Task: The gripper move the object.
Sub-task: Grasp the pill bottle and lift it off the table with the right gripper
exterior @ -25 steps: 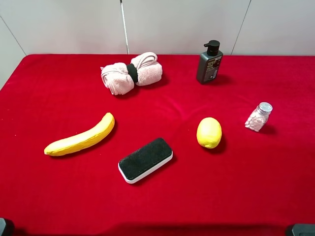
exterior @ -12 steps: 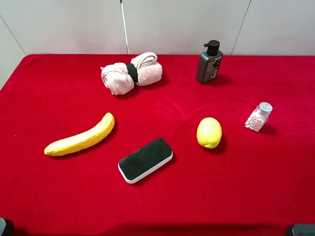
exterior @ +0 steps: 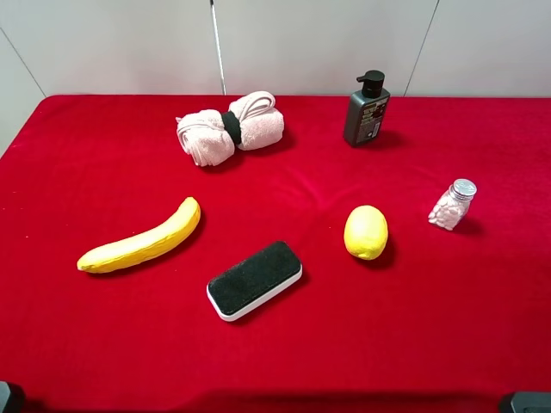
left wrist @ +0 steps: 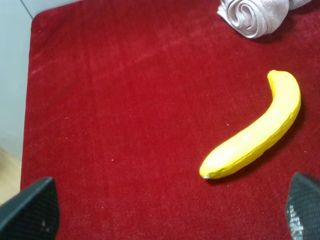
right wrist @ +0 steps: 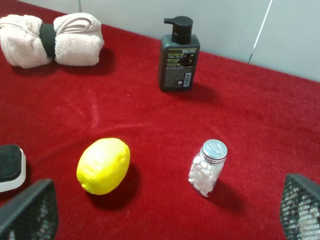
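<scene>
The small clear bottle with a silver cap and whitish pellets stands upright on the red cloth at the right, to the right of the lemon. It also shows in the right wrist view, ahead of my right gripper, whose black fingers are spread wide and empty. My left gripper is open and empty too, with its fingers apart over the cloth near the banana. Only the arms' black ends show at the bottom corners of the high view.
A dark pump bottle stands at the back right. A rolled pink towel lies at the back middle. A banana lies at the left, and a black-topped eraser in front of the middle. The red table ends at a grey wall.
</scene>
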Robot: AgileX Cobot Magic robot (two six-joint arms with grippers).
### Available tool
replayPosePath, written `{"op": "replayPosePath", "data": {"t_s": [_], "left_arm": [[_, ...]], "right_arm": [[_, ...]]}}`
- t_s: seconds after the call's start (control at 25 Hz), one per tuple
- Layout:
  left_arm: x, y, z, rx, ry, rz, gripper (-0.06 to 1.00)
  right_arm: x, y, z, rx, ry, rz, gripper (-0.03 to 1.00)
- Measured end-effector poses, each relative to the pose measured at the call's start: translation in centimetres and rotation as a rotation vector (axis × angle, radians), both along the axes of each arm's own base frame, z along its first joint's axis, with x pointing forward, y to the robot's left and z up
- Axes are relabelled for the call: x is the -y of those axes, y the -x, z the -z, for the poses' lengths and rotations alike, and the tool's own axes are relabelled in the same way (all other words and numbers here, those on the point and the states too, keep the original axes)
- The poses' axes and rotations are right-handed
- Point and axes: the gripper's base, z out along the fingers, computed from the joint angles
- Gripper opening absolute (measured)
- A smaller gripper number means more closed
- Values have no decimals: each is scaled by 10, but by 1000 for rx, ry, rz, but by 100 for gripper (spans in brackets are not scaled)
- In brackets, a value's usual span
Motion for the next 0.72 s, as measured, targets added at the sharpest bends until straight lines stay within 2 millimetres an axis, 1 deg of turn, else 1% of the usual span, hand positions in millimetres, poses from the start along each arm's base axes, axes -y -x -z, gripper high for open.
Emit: {"op": "replayPosePath", "data": {"t_s": [0.12,0.24,0.56,0.72], "left_arm": [[0,0,0,0,0,0,88],[0,0,0,0,0,0,88],[0,0,0,0,0,0,88],[0,0,0,0,0,0,88]], "right_arm": [[0,0,0,-1,3,2,69],[-1,-6,0,-39,7,1,69],[-3,-34,-14,-154,19,7,69],[-5,-52,-18,-214,24,12,69]]}}
